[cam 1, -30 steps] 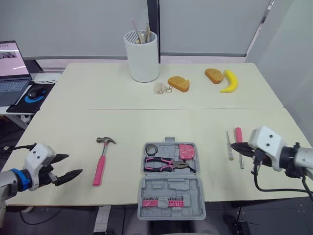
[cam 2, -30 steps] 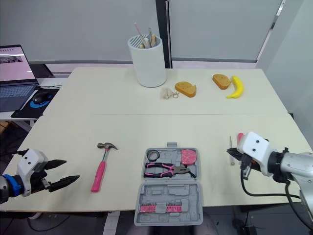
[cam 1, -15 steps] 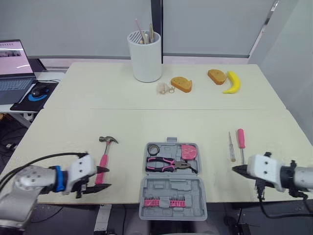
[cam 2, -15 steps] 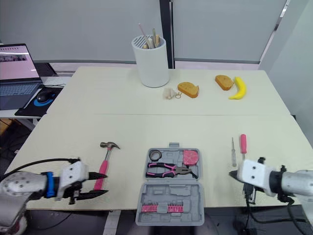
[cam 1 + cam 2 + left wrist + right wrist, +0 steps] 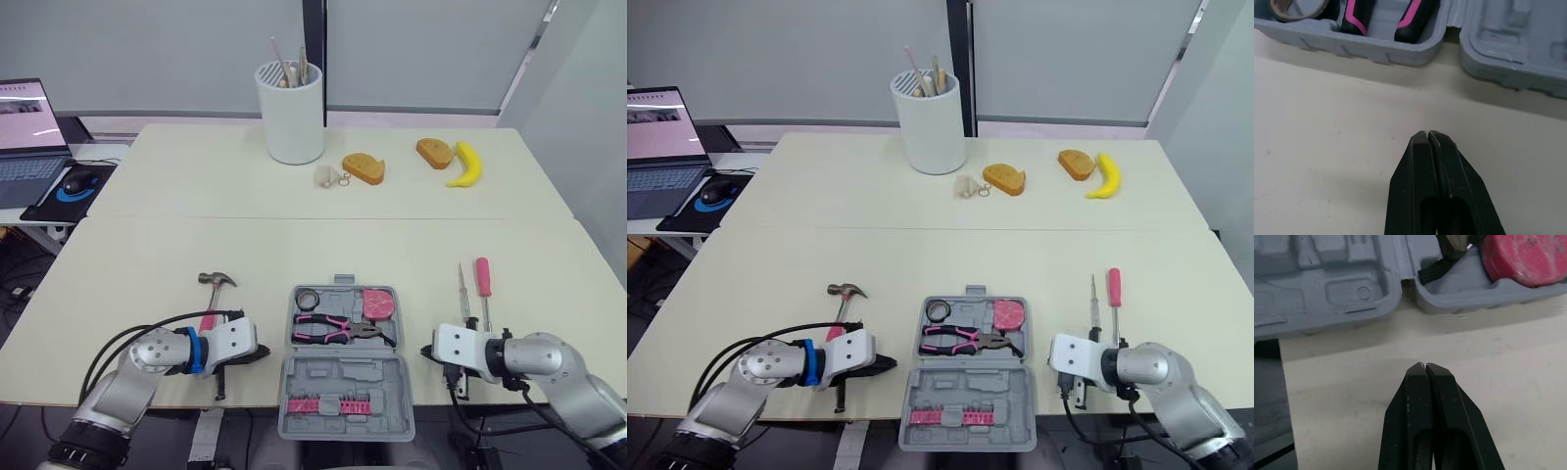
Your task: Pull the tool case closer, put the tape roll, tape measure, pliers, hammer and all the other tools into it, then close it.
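Both grippers are down low at the front edge of the table (image 5: pixel 323 245), one on either side of the open tool case (image 5: pixel 345 374). The left gripper (image 5: pixel 1426 135) has its two black fingers pressed flat together, nothing between them. Its tips point at the case's left wall, near it but apart, with a strip of bare tabletop in between. On the other side the right gripper (image 5: pixel 1424 366) is the mirror image: fingers closed tight and empty, tips aimed at the case's right wall, again short of touching.

The case lies open and flat in the middle, and its near half pokes past the table's front edge. In the far half sit the tape roll (image 5: pixel 307 298) at the left corner, the pink tape measure (image 5: pixel 375 304) at the right corner, and the pliers (image 5: pixel 338 328) lying across below them. The near half carries a row of pink bits (image 5: pixel 318 404).

Out on the table is the hammer (image 5: pixel 215 282), left of the case, its pink handle running back under the left gripper's wrist. Right of the case lie two tools side by side — a slim screwdriver (image 5: pixel 461 290) and a pink-handled screwdriver (image 5: pixel 481 282) — just beyond the right gripper.

Far back stand a white pot (image 5: pixel 293 116) and a banana (image 5: pixel 462 164).
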You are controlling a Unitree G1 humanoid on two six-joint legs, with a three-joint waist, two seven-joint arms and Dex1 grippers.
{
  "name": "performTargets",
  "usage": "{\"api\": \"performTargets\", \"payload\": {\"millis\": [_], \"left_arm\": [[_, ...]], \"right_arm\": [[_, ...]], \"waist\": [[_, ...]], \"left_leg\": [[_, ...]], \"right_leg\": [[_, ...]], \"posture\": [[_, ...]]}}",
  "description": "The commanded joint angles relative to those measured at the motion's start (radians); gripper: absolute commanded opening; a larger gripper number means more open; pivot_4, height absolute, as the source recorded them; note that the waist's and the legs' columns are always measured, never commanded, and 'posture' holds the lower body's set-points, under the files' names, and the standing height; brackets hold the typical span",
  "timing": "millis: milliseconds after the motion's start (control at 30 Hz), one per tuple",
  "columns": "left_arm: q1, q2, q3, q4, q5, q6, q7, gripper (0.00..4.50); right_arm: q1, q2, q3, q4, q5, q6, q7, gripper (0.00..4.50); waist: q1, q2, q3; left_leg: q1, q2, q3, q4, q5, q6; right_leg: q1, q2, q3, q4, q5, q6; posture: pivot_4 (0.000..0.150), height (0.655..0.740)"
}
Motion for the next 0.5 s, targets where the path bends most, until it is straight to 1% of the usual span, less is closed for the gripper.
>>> {"api": "performTargets", "payload": {"millis": [33, 167, 300, 500], "left_arm": [[-0.020, -0.019, -0.045, 0.020, 0.028, -0.016, 0.004, 0.01], [-0.049, -0.037, -0.073, 0.044, 0.042, -0.020, 0.005, 0.01], [-0.067, -0.058, -0.102, 0.049, 0.044, -0.005, -0.008, 0.01], [-0.057, -0.063, -0.138, -0.016, 0.030, 0.065, -0.050, 0.01]], "right_arm": [[-0.035, 0.016, 0.037, 0.030, -0.025, -0.027, -0.007, 0.00], [-0.061, 0.038, 0.061, 0.058, -0.033, -0.036, -0.008, 0.00], [-0.077, 0.053, 0.078, 0.061, -0.030, -0.033, -0.003, 0.00], [-0.079, 0.069, 0.087, 0.039, -0.028, -0.015, -0.007, 0.00]], "waist": [[0.000, 0.000, 0.000], [0.000, 0.001, -0.002], [0.000, 0.002, -0.002], [0.000, 0.003, -0.004]], "left_leg": [[0.000, 0.000, 0.000, 0.000, 0.000, 0.000], [0.001, 0.000, 0.000, 0.000, 0.000, 0.000], [0.011, 0.000, -0.001, -0.001, 0.000, 0.000], [0.011, 0.000, -0.001, -0.001, 0.000, 0.000]], "right_leg": [[0.000, 0.000, 0.000, 0.000, 0.000, 0.000], [0.001, 0.000, 0.000, 0.000, 0.000, 0.001], [0.012, 0.000, 0.000, -0.002, 0.000, 0.000], [0.013, 0.000, 0.000, -0.002, 0.000, 0.001]], "posture": [[0.150, 0.7400], [0.150, 0.7400], [0.150, 0.7400], [0.150, 0.7400]]}}
